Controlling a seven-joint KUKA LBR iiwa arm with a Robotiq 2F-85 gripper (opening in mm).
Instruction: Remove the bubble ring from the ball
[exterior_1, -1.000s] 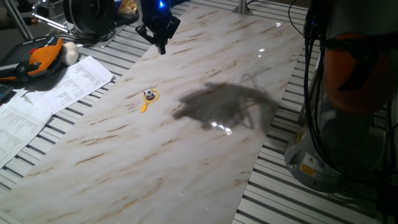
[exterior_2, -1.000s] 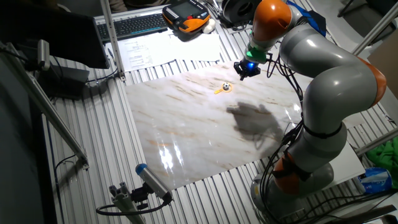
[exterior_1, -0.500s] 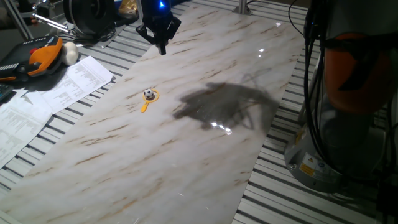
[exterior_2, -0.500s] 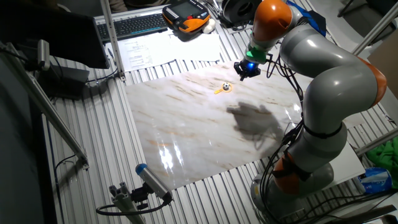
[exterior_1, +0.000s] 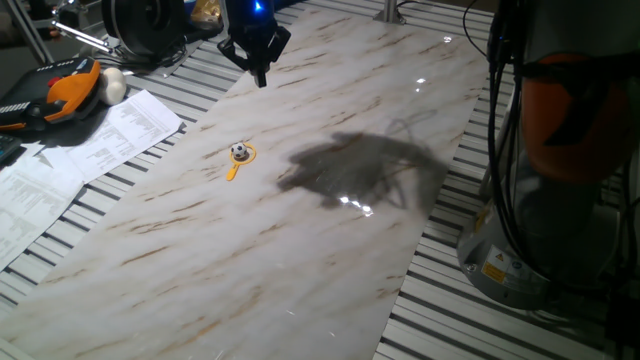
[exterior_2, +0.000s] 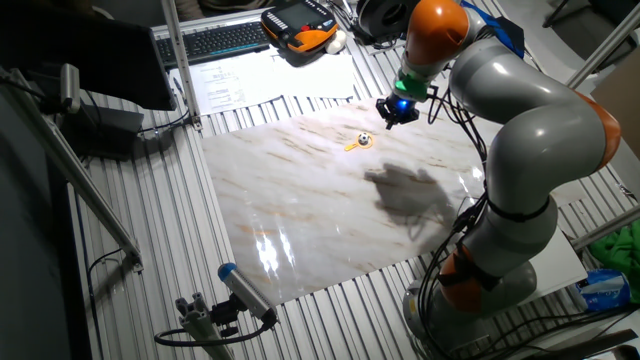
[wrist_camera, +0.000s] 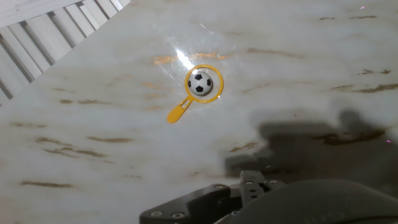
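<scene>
Bubble ring (wrist_camera: 200, 87) lies flat on the marbled tabletop (exterior_1: 330, 250), its orange-yellow loop circling the little football-patterned ball (wrist_camera: 199, 83), which sits inside it. The short handle sticks out from the loop across the stone, away from the ball. From one fixed view the pair shows as a small spot of orange and white (exterior_1: 239, 155) out on the open slab, and the claw (exterior_1: 260, 72) hangs above the tabletop's far edge, well apart from them and touching neither. The other fixed view agrees: the ring and ball (exterior_2: 362, 141) rest on the slab, with the claw (exterior_2: 394, 114) up beside them under a blue light on the wrist. I cannot tell whether its fingers are spread or closed; they read as one dark point. Nothing is in its grasp.
</scene>
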